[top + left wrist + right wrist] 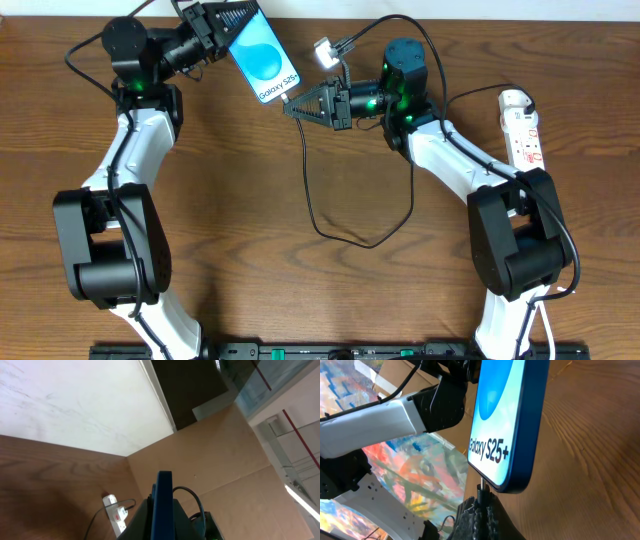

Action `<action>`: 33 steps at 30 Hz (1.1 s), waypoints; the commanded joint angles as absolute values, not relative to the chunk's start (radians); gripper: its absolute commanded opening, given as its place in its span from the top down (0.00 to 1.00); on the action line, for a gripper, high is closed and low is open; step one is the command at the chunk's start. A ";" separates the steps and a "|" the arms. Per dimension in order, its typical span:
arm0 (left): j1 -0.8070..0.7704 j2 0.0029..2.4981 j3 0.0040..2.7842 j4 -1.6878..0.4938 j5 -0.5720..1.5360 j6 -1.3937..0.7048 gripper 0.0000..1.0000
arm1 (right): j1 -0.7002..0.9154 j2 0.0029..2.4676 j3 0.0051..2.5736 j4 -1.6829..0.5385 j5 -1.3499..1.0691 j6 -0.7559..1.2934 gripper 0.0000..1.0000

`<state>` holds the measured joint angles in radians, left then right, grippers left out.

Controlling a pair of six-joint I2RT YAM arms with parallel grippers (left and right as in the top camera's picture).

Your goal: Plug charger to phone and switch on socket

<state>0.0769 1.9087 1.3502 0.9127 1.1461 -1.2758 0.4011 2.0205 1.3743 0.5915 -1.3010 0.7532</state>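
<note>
The phone (262,55), its blue screen reading "Galaxy S25+", is held off the table at the back, tilted, by my left gripper (228,22), which is shut on its upper end. In the left wrist view the phone (164,485) shows edge-on between the jaws of the left gripper (163,510). My right gripper (293,107) is shut on the charger plug (481,491), whose metal tip meets the phone's bottom edge (512,482). The charger cable (310,190) trails down in a loop over the table. The socket (522,125) lies at the far right.
A white camera with a dark lead sits on the right wrist. The charger's loop (372,240) spreads across the table's middle. In the left wrist view the socket (115,512) has a white plug and black lead in it. A cardboard wall (225,455) stands behind.
</note>
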 commanded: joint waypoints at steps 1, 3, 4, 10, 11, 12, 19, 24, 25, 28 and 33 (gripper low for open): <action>0.068 1.880 1.359 0.921 1.171 -1.265 0.93 | 0.400 1.989 1.388 0.594 -1.266 0.748 0.99; 0.068 1.880 1.359 0.921 1.171 -1.265 0.93 | 0.400 1.989 1.388 0.595 -1.261 0.756 0.99; 0.068 1.880 1.359 0.921 1.171 -1.265 0.93 | 0.400 1.989 1.388 0.595 -1.258 0.765 0.99; 0.068 1.880 1.359 0.921 1.171 -1.266 0.93 | 0.400 1.989 1.388 0.595 -1.237 0.817 0.99; 0.068 1.880 1.359 0.921 1.172 -1.268 0.93 | 0.400 1.989 1.388 0.595 -1.235 0.818 0.99; 0.068 1.880 1.359 0.921 1.174 -1.269 0.93 | 0.400 1.989 1.388 0.595 -1.234 0.819 0.99; 0.068 1.880 1.359 0.921 1.179 -1.280 0.93 | 0.399 1.989 1.388 0.595 -1.229 0.841 0.99; 0.068 1.880 1.359 0.921 1.189 -1.280 0.93 | 0.399 1.989 1.388 0.595 -1.229 0.841 0.99; 0.068 1.880 1.359 0.921 1.193 -1.280 0.93 | 0.399 1.989 1.388 0.596 -1.229 0.841 0.99; 0.068 1.880 1.359 0.921 1.202 -1.280 0.92 | 0.399 1.989 1.388 0.596 -1.229 0.842 0.99; 0.068 1.880 1.359 0.921 1.217 -1.280 0.93 | 0.399 1.989 1.388 0.648 -1.229 0.888 0.99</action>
<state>0.0784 1.9091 1.3502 0.9154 1.1454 -1.2770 0.4015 2.0205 1.3739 0.6128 -1.2911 0.8501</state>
